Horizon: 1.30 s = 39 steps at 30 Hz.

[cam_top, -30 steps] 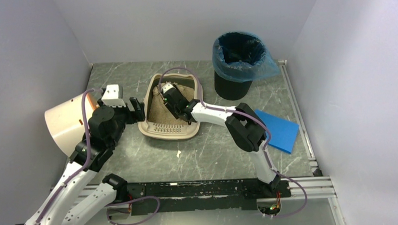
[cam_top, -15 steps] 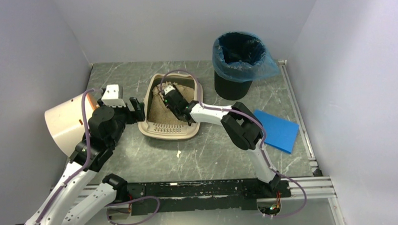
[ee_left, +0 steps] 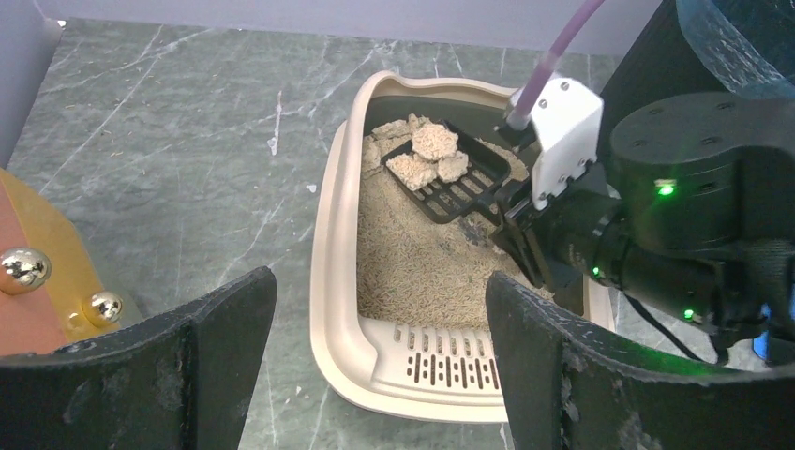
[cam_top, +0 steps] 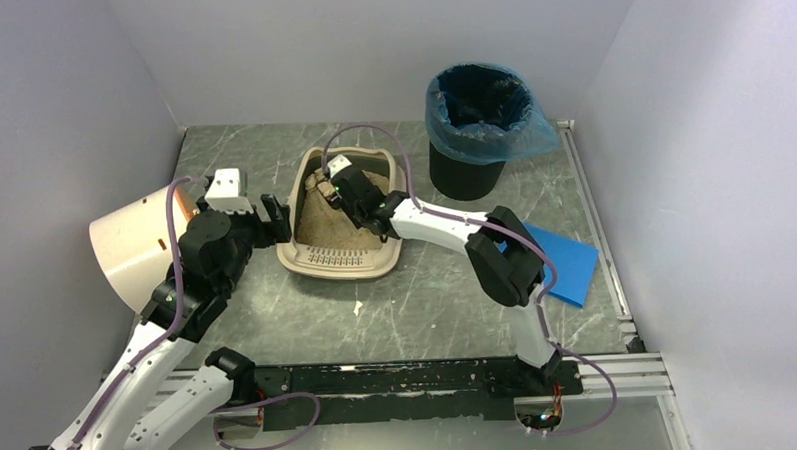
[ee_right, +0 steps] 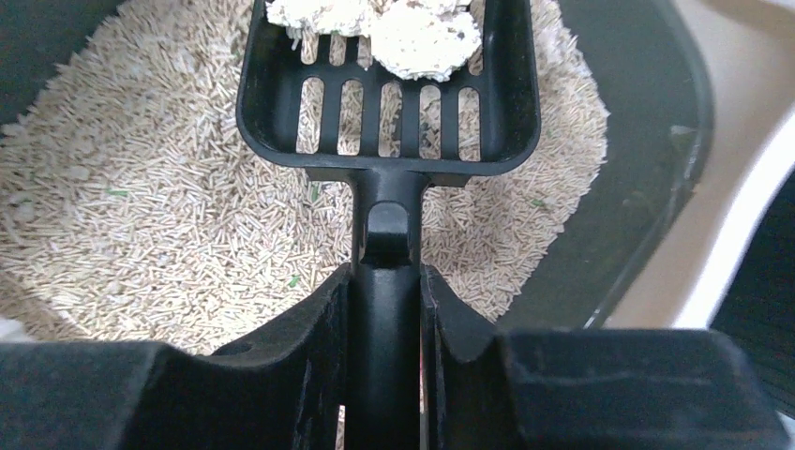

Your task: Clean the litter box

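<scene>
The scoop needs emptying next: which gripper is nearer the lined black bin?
Right. The right gripper, jaws shut on the scoop, is over the litter box, just left of the bin. The left gripper sits open at the box's left rim, farther off.

Laboratory robot test cell. Plain pale walls (cam_top: 59, 77) enclose a grey marbled table (cam_top: 417, 294) on three sides. Aluminium rails (cam_top: 635, 377) edge it at the front, where two robot arms (cam_top: 496, 257) are bolted.

Scoop (ee_left: 450, 173) in litter box (cam_top: 336, 257) — bin (cam_top: 465, 178) behind-right, drum (cam_top: 125, 250) left.
</scene>
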Motion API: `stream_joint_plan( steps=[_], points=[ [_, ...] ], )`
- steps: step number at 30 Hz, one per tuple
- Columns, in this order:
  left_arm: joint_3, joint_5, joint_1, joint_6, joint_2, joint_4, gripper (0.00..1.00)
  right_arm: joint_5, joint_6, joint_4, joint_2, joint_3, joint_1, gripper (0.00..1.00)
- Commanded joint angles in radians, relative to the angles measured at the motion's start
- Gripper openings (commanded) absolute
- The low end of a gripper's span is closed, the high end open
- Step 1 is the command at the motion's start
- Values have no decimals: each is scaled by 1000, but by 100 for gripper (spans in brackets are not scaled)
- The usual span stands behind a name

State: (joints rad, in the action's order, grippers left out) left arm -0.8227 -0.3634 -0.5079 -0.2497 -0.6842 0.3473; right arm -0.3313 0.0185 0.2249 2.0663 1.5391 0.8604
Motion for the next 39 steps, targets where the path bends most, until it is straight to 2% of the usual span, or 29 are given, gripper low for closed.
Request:
stream_joint_plan(
  steps=[1,3,13,16,19,23,25,27,32,34,39],
  points=[
    [2,-7,-6,11,3,-2,87,7,13,1,-68,-3,1,3],
    [2,-10,-6,10,5,0,86,5,13,11,-87,-13,3,0],
    [2,-23,-6,7,12,7,87,0,14,-81,-258,-240,27,0],
    [2,-25,-6,7,14,5,87,43,2,-152,-327,-323,59,0],
    [1,-25,-6,8,9,3,87,-89,15,-218,-371,-386,106,0],
    [2,-19,-6,7,5,4,87,-39,13,-386,-452,-511,81,0],
    [2,-17,-6,8,6,2,87,-8,11,-354,-429,-492,95,0],
    [0,-22,-6,5,4,7,87,-45,16,-337,-411,-477,114,0],
    [6,-21,-6,5,12,2,87,-44,38,-415,-447,-535,125,0],
    [4,-18,-5,7,6,1,87,-128,56,-380,-415,-511,156,0],
    [1,-16,-6,6,-1,5,87,-114,35,-410,-451,-551,113,0]
  ],
)
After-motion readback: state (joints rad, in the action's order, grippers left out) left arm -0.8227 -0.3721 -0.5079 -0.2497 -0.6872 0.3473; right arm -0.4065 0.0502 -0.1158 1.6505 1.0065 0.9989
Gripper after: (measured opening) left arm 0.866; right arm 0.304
